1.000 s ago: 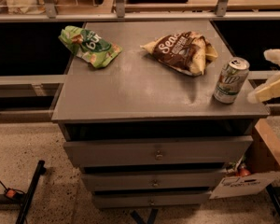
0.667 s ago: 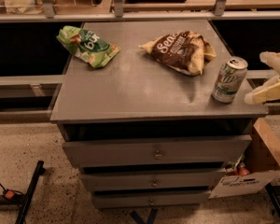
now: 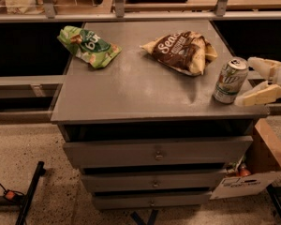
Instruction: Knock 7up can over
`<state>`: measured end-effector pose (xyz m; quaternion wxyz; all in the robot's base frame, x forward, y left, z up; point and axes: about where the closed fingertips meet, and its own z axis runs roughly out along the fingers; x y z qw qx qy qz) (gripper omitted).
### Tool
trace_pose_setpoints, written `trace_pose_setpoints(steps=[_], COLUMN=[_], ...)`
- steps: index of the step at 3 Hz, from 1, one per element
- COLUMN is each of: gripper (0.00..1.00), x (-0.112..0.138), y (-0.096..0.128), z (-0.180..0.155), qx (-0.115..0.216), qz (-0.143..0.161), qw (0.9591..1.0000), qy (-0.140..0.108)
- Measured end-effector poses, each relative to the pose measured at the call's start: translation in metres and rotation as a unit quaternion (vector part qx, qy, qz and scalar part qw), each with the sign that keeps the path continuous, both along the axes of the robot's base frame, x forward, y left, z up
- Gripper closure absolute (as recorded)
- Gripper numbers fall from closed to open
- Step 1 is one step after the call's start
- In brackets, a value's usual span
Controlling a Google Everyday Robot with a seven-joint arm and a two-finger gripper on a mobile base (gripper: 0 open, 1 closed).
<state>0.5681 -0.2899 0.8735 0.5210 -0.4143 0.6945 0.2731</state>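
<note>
The 7up can [image 3: 230, 80] stands upright near the right front corner of the grey cabinet top [image 3: 131, 88]. It has a green and white label and a silver top. My gripper [image 3: 252, 78] comes in from the right edge of the view at can height. Its two cream fingers are spread apart, one finger [image 3: 258, 95] low beside the can's base and the other [image 3: 261, 64] behind and to the right of the can. The can is close to the fingers, and I cannot tell whether they touch it.
A green snack bag [image 3: 88, 46] lies at the back left of the top. A brown-and-cream snack bag [image 3: 181, 50] lies just behind the can. The cabinet has three drawers [image 3: 155, 154] below. A cardboard box [image 3: 267, 161] stands on the floor at right.
The gripper has moved left toward the can, its lower finger now beside the can's base. The can still stands upright in the same place.
</note>
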Motion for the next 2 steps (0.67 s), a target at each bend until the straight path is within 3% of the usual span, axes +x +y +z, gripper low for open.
trace_pose_setpoints(steps=[1,2], gripper=[0.17,0.41], x=[0.004,0.005], y=[0.015,0.028], z=[-0.004,-0.004], qx=[0.022,0.034], qz=[0.016,0.031], qw=[0.9996,0.9989], qy=[-0.004,-0.008])
